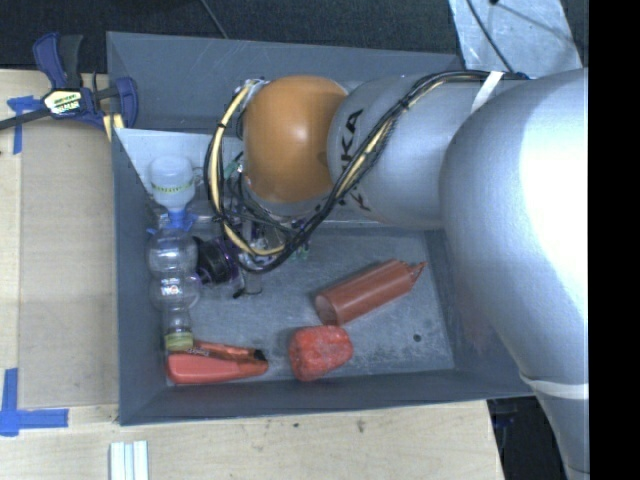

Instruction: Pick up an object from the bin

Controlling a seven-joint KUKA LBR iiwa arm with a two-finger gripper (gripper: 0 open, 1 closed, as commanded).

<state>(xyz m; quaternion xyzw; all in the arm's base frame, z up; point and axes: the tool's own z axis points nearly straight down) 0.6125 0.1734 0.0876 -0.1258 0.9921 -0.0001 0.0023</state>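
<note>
Looming largest, the silver-grey robot arm (500,188) is reaching in from the right over the grey metal bin (133,308). Its orange wrist cover (290,138) and looped cables (222,158) are hanging above the dark gripper (222,266), and whether that tool is standing apart or together cannot be told. Just beside the gripper, a clear, bulging plastic bottle (170,263) is lying on its side along the bin's left wall, making it the likeliest pick. Judging by its look, it is going to be light, hollow and slippery, giving under a squeeze and prone to rolling. A narrow waist between two bulges, taken across the width, is offering the surest hold. The bottle is showing see-through ribbed walls, with a blue collar and a pale round cap (172,179) toward the far end. Moving outward, a flat orange-red plastic piece (215,366) is lying along the near wall, just beside the bottle's near end. A rough red lump (320,352) is sitting right of that. A reddish-brown tube with a tapered tip (368,290) is lying aslant on the floor, well apart from the bottle.
</note>
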